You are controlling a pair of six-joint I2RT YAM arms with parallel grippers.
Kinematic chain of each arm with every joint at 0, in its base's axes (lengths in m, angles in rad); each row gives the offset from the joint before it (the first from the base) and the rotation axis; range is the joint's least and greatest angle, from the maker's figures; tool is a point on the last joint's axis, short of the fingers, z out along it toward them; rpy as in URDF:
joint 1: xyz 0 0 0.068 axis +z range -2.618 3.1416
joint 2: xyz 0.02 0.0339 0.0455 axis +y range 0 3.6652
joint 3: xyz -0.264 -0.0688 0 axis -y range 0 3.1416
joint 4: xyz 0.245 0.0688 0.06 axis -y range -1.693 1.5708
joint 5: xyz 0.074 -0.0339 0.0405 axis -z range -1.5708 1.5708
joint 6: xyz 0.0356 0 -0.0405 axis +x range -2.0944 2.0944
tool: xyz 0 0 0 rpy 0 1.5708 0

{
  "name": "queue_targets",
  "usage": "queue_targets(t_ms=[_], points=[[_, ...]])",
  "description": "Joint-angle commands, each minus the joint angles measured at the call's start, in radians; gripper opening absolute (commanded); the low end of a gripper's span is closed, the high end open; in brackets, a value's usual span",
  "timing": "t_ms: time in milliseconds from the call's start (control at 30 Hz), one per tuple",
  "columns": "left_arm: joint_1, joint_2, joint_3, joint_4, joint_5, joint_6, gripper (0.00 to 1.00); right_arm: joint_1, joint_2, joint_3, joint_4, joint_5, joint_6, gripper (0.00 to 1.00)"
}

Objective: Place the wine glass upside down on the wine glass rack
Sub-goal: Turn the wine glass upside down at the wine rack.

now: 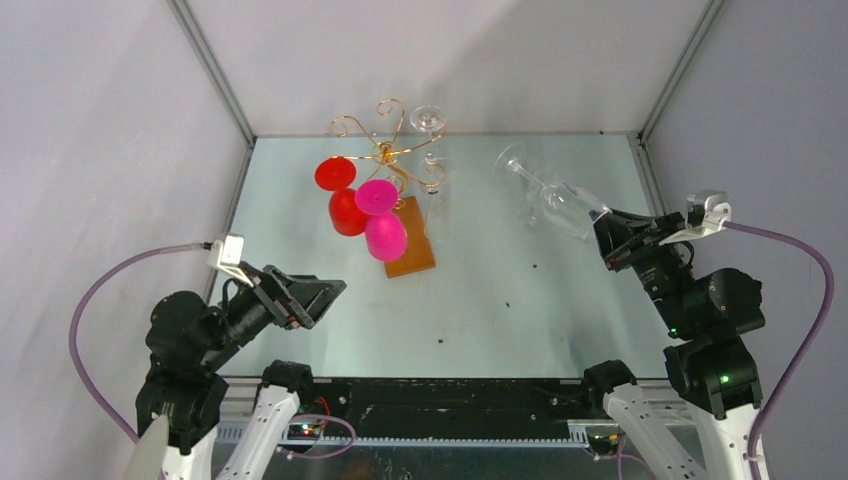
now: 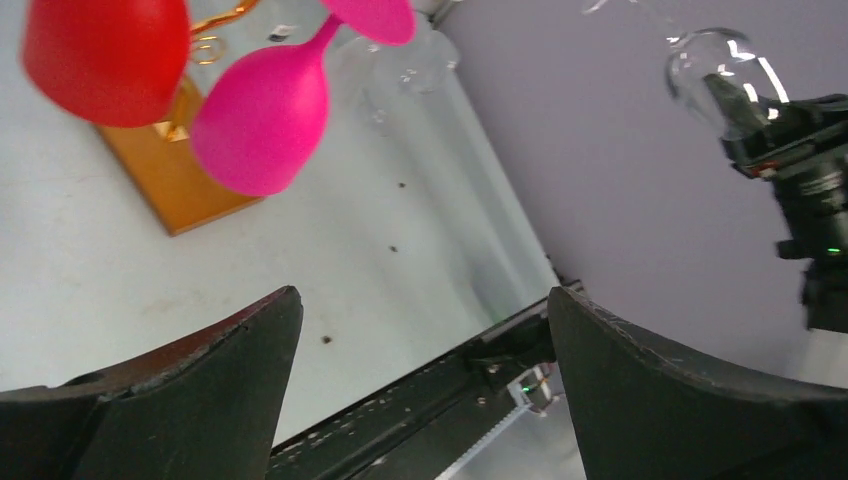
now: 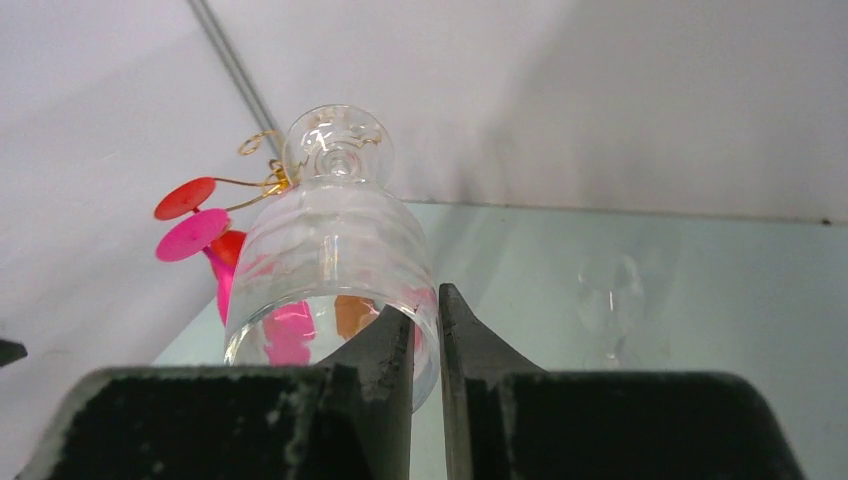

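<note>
Pinching glass (image 3: 330,250) rim: right gripper (image 3: 428,310), jaws nearly closed on it, glass tilted, clear of table (image 1: 500,330); left gripper (image 2: 425,300) spread wide, holding nothing.

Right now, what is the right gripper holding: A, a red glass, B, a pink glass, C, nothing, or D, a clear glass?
D: the right gripper pinches the rim of the clear glass, while the red glass and pink glass hang on the rack.
</note>
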Motion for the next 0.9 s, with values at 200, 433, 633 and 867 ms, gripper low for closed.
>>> queue_targets(t_ms=[200,433,633,867], points=[[0.009,0.086,0.045,0.230,0.250,-0.197,0.98,-0.002,0.006,0.003,0.152,-0.202,-0.084,0.00],[0.005,0.109,-0.017,0.484,0.288,-0.406,0.98,-0.001,-0.008,-0.039,0.248,-0.190,0.027,0.00],[-0.049,0.139,-0.015,0.531,0.248,-0.436,0.98,0.007,0.003,-0.073,0.351,-0.221,0.067,0.00],[-0.377,0.251,0.015,0.508,0.015,-0.364,0.95,0.070,0.052,-0.033,0.361,-0.096,-0.009,0.00]])
